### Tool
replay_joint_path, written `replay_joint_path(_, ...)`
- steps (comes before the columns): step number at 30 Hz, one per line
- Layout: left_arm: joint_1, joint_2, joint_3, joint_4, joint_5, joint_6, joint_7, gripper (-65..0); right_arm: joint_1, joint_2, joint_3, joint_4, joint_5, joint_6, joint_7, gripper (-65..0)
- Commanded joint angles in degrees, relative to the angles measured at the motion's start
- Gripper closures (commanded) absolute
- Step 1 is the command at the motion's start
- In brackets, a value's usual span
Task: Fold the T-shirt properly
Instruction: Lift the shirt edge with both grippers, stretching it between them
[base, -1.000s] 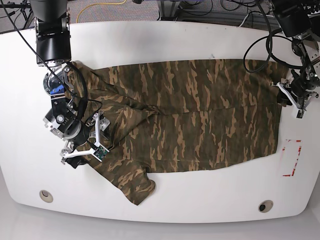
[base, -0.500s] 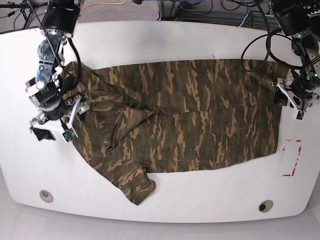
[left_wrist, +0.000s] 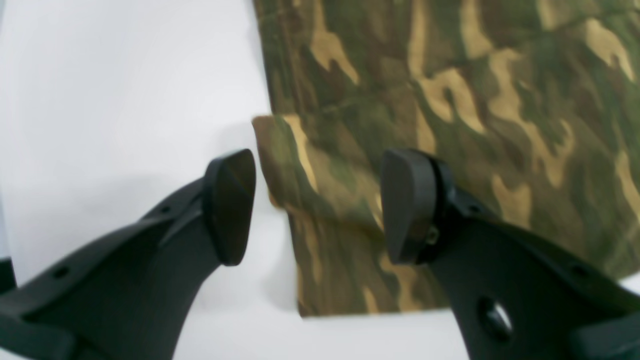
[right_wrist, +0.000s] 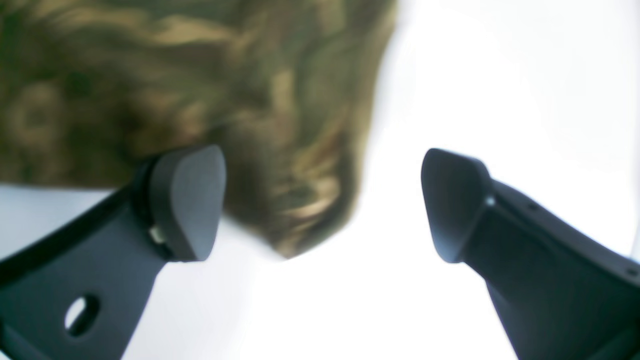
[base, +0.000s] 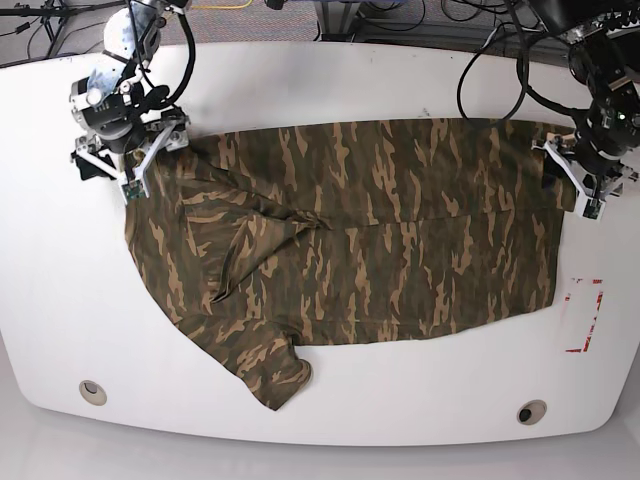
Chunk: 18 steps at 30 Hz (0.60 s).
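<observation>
Our left claw (left_wrist: 317, 205) stands spread, pinching nothing. Its two dark pads (left_wrist: 230, 205) straddle a folded corner of the T-shirt (left_wrist: 450, 125), one pad over bare table (left_wrist: 100, 100) and the other over the cloth, with the fabric lying loose between them. In the base view this claw (base: 580, 180) hangs at the shirt's edge on that view's right side.

Our right claw (right_wrist: 320, 205) is spread wide as well and holds nothing. The wrist view is blurred, but we can see a rumpled edge of the T-shirt (right_wrist: 200, 90) behind and between the pads, and white table (right_wrist: 500, 75) beyond. In the base view that claw (base: 125, 160) sits at the shirt's upper corner on the view's left.

The T-shirt (base: 370, 240) lies spread across the middle of the table (base: 330, 80), camouflage side up, with a soft ridge running along its length and one sleeve pointing toward the near edge.

The table is white with rounded corners. Two round fittings (base: 92, 391) sit near its front edge, and a red marking (base: 585, 315) lies near the edge on the view's right, just clear of the shirt. Behind the table we see grey carpet (base: 270, 20), tangled black cables (base: 420, 15) and a yellow cord (base: 215, 12).
</observation>
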Motion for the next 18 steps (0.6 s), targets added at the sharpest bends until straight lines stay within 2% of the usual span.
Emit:
replay_joint_path(1, 1.8, 1.5, 0.0, 1.0, -0.2, 0.1, -0.3, -36.5, -1.1, -0.5, 0.6, 1.3, -0.1, -0.1, 0.8, -59.1)
replay_joint_path(3, 2.4, 2.0, 0.0, 0.7, -0.1, 0.1, -0.3, -34.0, -1.7, -0.5, 0.6, 1.3, -0.1, -0.1, 0.8, -59.1)
replay_joint_path(8, 2.8, 2.1, 0.0, -4.9, 0.0, 0.1, -0.3, -23.1, -2.3, -0.6, 0.6, 1.1, -0.1, -0.1, 0.8, -59.1)
replay_joint_path(11, 2.6, 1.9, 0.0, -8.7, 0.0, 0.1, -0.3, -21.4, -2.3, -0.6, 0.6, 0.8, -0.1, -0.1, 0.9, -59.0)
replay_joint_path(14, 2.6, 0.2, 0.0, -11.3, -0.1, 0.1, -0.7, -21.4, -2.3, -0.4, 0.6, -0.1, -0.1, -0.1, 1.4, -58.3)
replay_joint_path(18, 2.6, -0.3, 0.1, -11.9, -0.1, 0.1, -3.7, -21.4, -1.8, -0.3, 0.6, -1.9, -0.1, -0.1, 1.4, -51.8)
